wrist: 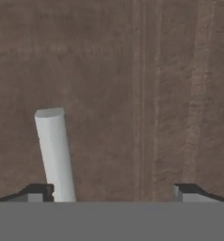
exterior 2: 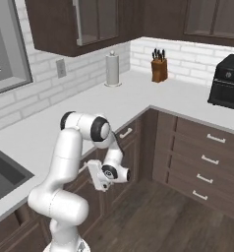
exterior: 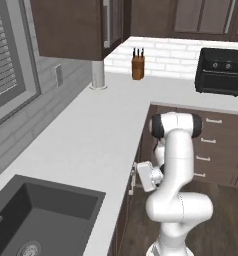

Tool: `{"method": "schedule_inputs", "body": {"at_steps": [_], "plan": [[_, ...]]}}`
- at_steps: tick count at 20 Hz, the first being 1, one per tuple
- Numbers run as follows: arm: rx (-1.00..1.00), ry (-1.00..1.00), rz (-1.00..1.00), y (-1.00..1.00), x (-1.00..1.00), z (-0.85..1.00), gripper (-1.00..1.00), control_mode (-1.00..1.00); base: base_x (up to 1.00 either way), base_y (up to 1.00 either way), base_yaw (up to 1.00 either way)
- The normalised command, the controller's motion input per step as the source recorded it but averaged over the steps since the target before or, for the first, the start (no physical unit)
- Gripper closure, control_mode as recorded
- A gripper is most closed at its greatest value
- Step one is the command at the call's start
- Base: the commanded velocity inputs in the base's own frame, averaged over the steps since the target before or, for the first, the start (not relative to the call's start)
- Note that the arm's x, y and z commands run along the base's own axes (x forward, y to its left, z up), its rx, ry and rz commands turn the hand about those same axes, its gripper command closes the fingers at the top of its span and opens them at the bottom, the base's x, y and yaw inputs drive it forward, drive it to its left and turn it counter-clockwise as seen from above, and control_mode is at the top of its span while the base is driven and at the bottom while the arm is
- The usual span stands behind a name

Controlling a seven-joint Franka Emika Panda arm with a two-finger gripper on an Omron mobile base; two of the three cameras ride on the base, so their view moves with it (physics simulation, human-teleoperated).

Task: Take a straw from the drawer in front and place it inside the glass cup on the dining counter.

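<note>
A dark brown wooden drawer front [wrist: 132, 84] stands close ahead of the hand in the hand view. Its silver bar handle [wrist: 55, 150] slants up from just inside the left fingertip [wrist: 38, 192]. My gripper [wrist: 115, 194] is open, its tips wide apart, with the handle's end between them near the left one and nothing gripped. From the base views the gripper [exterior: 134, 179] [exterior 2: 91, 171] points at the cabinet front just under the white worktop's edge. The drawer is closed, so the straw is hidden. The glass cup and the dining counter are out of view.
The white L-shaped worktop [exterior: 91, 130] carries a dark sink [exterior: 46, 215], a paper towel roll [exterior: 98, 75], a knife block [exterior: 137, 65] and a black toaster oven [exterior: 222, 70]. Narrower drawers with silver handles [exterior 2: 207, 157] stand to the right. The wooden floor [exterior 2: 153, 221] lies open beside the base.
</note>
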Motion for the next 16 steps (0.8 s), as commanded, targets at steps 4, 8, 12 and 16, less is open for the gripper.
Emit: {"method": "schedule_inputs", "body": {"at_steps": [4,8,12,16], "plan": [[0.0,0.0,0.0,0.34,0.16,-0.21,-1.0,-1.0,0.0,0.0,0.0],[0.0,0.0,0.0,0.19,0.31,-0.22,-1.0,-1.0,0.0,0.0,0.0],[0.0,0.0,0.0,0.07,0.2,-0.14,-1.0,-1.0,0.0,0.0,0.0],[0.0,-0.11,0.0,0.12,-0.12,0.11,-1.0,-1.0,0.0,0.0,0.0]]}}
